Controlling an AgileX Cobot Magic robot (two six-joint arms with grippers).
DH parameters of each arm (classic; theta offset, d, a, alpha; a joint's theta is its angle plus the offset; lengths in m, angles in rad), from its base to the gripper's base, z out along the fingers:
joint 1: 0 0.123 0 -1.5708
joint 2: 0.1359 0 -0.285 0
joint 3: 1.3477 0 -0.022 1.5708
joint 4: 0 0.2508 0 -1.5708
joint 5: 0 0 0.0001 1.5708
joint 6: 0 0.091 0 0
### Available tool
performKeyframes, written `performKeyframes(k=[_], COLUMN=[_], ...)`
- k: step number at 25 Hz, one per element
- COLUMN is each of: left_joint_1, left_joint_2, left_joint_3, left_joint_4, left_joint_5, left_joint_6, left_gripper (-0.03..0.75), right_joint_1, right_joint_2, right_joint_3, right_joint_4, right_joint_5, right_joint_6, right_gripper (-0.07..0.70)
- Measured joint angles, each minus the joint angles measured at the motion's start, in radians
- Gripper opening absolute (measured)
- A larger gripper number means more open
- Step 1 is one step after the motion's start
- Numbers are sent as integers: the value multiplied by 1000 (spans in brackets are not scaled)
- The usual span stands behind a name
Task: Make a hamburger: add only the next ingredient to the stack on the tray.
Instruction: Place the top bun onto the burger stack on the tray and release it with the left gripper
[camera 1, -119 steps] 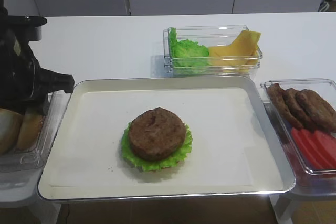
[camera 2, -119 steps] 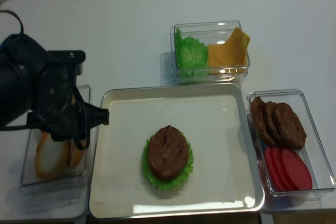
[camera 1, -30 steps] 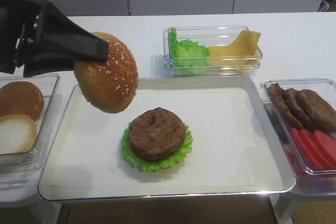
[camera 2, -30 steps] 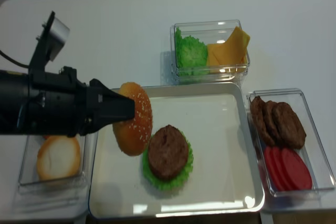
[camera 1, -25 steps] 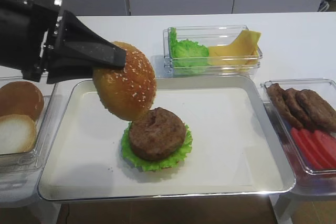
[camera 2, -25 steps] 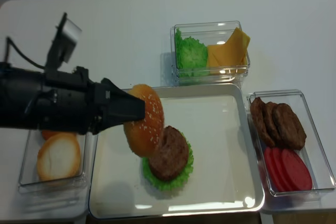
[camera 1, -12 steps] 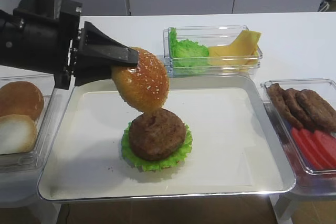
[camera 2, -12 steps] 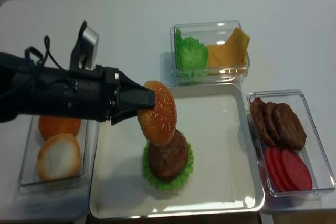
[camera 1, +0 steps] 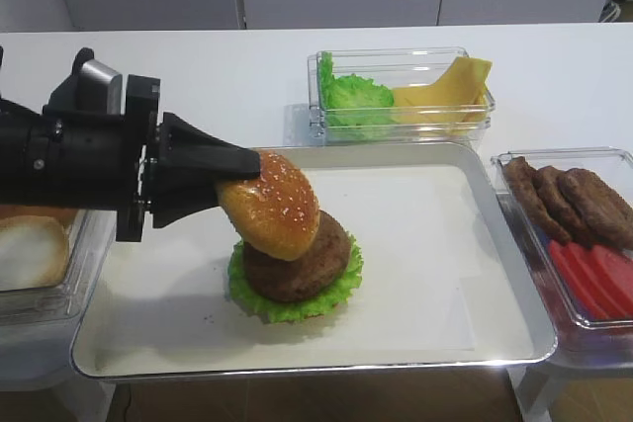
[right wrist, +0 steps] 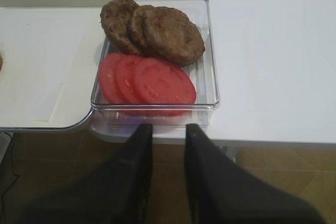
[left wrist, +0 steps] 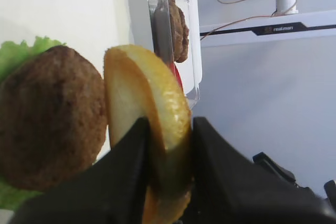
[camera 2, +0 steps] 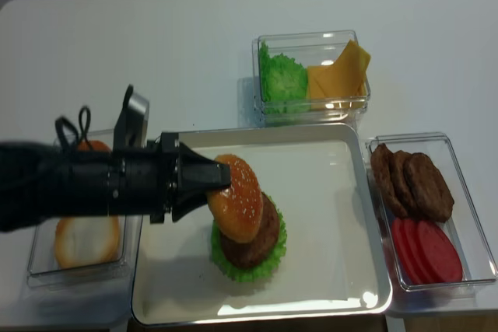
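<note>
**Q.** While the bun top (camera 1: 269,206) hangs tilted at the stack (camera 1: 297,269), which step are you in, and where does each thing lie, from the near edge outward?

**A.** You are in the placing step. Nearest the front rim of the tray (camera 1: 297,363) lies bare white paper; beyond it sits the stack, a patty (camera 1: 312,262) on frilly lettuce (camera 1: 289,305), near the tray's middle. Your left gripper (camera 1: 233,171) reaches in from the left, its jaws clamped on the bun top's left edge; the left wrist view shows the bun's rim pinched between both jaws. The seeded dome faces up and toward the camera, and its low edge appears to touch the patty's near-left side, while the gripped edge rides higher. Your right gripper (right wrist: 168,137) hangs off the tray's right corner, before the box of tomato slices (right wrist: 147,81) and spare patties (right wrist: 153,29); its jaws stand slightly parted and hold nothing. Farthest back on the tabletop (camera 1: 247,76) stands the box of lettuce and cheese (camera 1: 401,96).

**Q.** What does your next move call for?

**A.** Judged from the tilt, you should level the bun and shift it right, so that it centres over the patty, then part the jaws. Release it too soon and it may slide off to the left.
</note>
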Motion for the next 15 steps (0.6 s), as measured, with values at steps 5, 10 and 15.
performKeyframes(k=[5, 10, 15], left_joint_1=[-2, -59, -78], left_joint_2=[0, 0, 11], left_joint_3=[61, 61, 61], left_joint_4=[-67, -139, -139], left_joint_5=[-5, -7, -7], left_joint_6=[32, 56, 77], left_gripper=[179, 179, 179], right_joint_1=[0, 0, 0], right_joint_2=[0, 0, 0], right_joint_3=[0, 0, 0], right_joint_4=[0, 0, 0], right_joint_5=[0, 0, 0], right_joint_6=[0, 0, 0], right_gripper=[180, 180, 180])
